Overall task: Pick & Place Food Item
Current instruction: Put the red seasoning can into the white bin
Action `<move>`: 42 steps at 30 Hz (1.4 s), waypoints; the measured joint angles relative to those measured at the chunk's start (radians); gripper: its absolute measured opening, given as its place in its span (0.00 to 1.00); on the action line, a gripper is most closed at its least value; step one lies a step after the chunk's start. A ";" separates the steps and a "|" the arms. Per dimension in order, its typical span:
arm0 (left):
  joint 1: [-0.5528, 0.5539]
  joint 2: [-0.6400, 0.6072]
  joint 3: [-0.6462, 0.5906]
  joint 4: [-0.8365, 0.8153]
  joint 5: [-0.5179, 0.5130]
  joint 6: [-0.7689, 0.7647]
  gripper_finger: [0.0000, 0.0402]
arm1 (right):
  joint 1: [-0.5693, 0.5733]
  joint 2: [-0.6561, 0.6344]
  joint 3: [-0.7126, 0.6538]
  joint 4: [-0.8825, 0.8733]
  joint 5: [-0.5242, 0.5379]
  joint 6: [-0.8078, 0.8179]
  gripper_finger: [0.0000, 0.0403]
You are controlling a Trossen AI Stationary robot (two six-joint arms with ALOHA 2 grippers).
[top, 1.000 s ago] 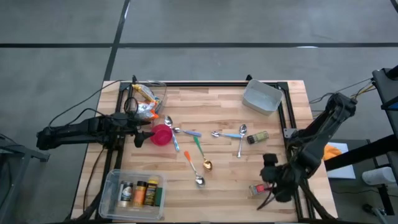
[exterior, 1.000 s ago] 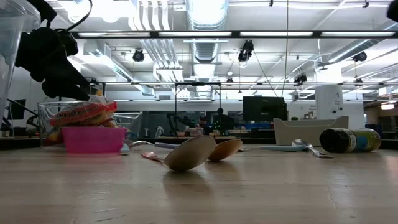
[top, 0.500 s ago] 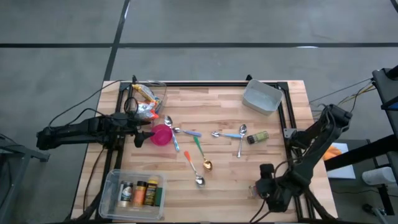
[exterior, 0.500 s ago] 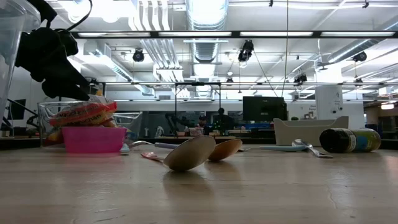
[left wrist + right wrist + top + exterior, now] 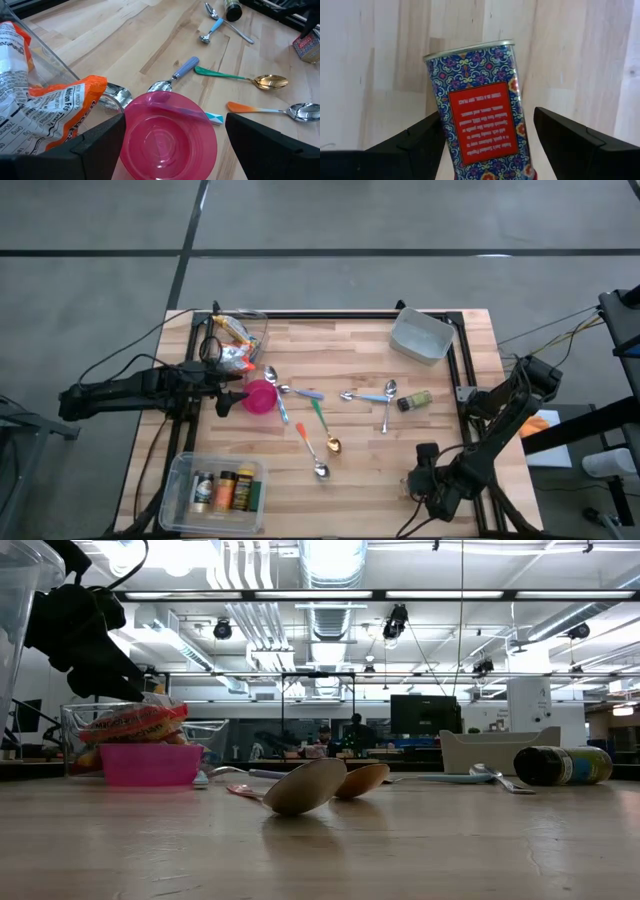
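The right hand (image 5: 485, 145) has dropped lower toward the desk's (image 5: 360, 350) five o'clock corner, open fingers straddling the patterned tin (image 5: 480, 115), ready to grip.

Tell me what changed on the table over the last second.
The right gripper came down lower over the small patterned tin, with its jaws open on either side of it and nothing gripped yet. The left gripper stayed open over the pink bowl. The spoons, the snack bags and the spice tub did not move.
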State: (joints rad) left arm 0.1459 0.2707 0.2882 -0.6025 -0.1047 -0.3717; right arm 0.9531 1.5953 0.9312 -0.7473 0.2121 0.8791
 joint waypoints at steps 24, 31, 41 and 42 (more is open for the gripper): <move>0.000 0.000 0.000 0.000 0.000 0.000 0.86 | 0.000 -0.001 -0.002 0.023 0.000 -0.019 0.42; 0.000 0.000 0.000 0.000 0.000 0.000 0.86 | -0.002 -0.002 0.004 0.024 0.052 -0.024 0.52; 0.000 0.000 0.000 0.000 0.000 0.000 0.86 | -0.036 -0.005 0.004 0.037 0.070 -0.063 0.42; 0.000 0.000 0.000 0.000 0.000 0.000 0.86 | -0.041 -0.005 0.005 0.040 0.070 -0.072 0.42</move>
State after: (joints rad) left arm 0.1456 0.2707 0.2882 -0.6025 -0.1047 -0.3717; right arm 0.9117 1.5906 0.9358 -0.7072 0.2825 0.8075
